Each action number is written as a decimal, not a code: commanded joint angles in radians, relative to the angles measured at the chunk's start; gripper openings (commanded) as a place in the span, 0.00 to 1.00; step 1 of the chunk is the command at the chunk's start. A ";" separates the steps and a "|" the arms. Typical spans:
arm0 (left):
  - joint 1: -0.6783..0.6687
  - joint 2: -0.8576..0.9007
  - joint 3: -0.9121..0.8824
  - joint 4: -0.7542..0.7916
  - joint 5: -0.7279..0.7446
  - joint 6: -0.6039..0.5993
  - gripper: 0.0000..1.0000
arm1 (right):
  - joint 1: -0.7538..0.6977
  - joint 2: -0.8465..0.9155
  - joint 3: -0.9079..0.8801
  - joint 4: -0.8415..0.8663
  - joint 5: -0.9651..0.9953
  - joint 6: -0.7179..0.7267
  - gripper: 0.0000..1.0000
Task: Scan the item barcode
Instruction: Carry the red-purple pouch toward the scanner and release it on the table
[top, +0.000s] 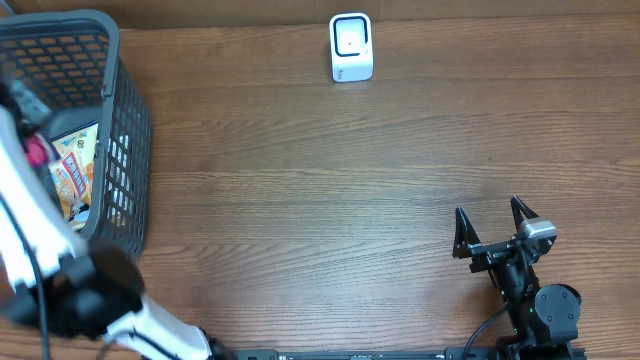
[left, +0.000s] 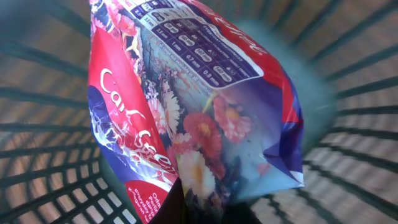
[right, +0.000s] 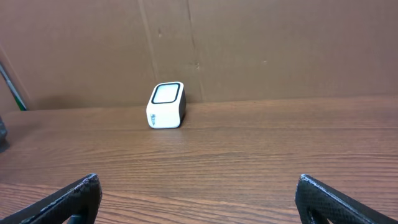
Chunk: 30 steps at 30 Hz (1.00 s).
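Left gripper clamped on pouch, up above basket at far left of table. Mesh walls all round below; the top is open. Pouch's long axis runs diagonally in my wrist view, data-panel end away from my fingers. Right gripper jaws apart, front right. Wide wood between basket and scanner.

"What carries it all?"

"A brown wood-grain table, the grain running left to right in the overhead view."

"And what stands on it?"

"Two things. A dark mesh basket at the far left, its rim cut off by the picture's edge. And a small white scanner with a dark-framed window, upright near the table's back edge."

"Close together?"

"No, well apart, with wood showing between them."
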 joint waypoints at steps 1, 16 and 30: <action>-0.001 -0.187 0.047 -0.002 0.156 -0.013 0.04 | 0.003 -0.009 -0.010 0.005 0.006 -0.004 1.00; -0.658 -0.356 -0.022 -0.146 0.546 0.084 0.04 | 0.003 -0.009 -0.010 0.005 0.006 -0.003 1.00; -1.089 -0.054 -0.487 -0.005 0.180 -0.068 0.04 | 0.003 -0.009 -0.010 0.005 0.006 -0.003 1.00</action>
